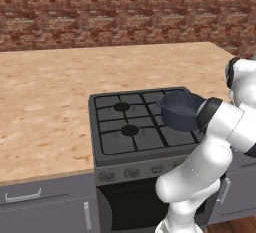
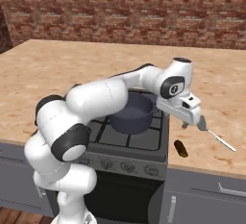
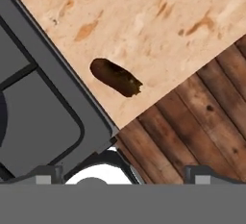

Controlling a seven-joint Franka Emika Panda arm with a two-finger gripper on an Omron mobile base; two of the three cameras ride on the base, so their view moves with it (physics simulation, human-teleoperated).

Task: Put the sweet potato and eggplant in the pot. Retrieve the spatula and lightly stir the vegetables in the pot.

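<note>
The dark blue-grey pot (image 2: pixel 132 115) stands on the stove's right-hand burners, also seen as the pot (image 1: pixel 181 109) behind my forearm. The sweet potato (image 3: pixel 115 77), a dark orange-brown oblong lump, lies on the counter just right of the stove near the front edge, the same sweet potato (image 2: pixel 180 148). My gripper (image 3: pixel 122 175) hovers above it, open with nothing between the fingertips. The spatula (image 2: pixel 217 138), with its grey blade and white handle, lies on the counter to the right. A small dark thing (image 2: pixel 184 126) under my hand may be the eggplant; I cannot tell.
The stove (image 1: pixel 142 124) has black grates and front knobs. Light wood counter (image 2: pixel 226 88) stretches on both sides, with a brick wall (image 1: pixel 125 12) behind. Beyond the counter's front edge the wooden floor (image 3: pixel 202 122) lies below my hand.
</note>
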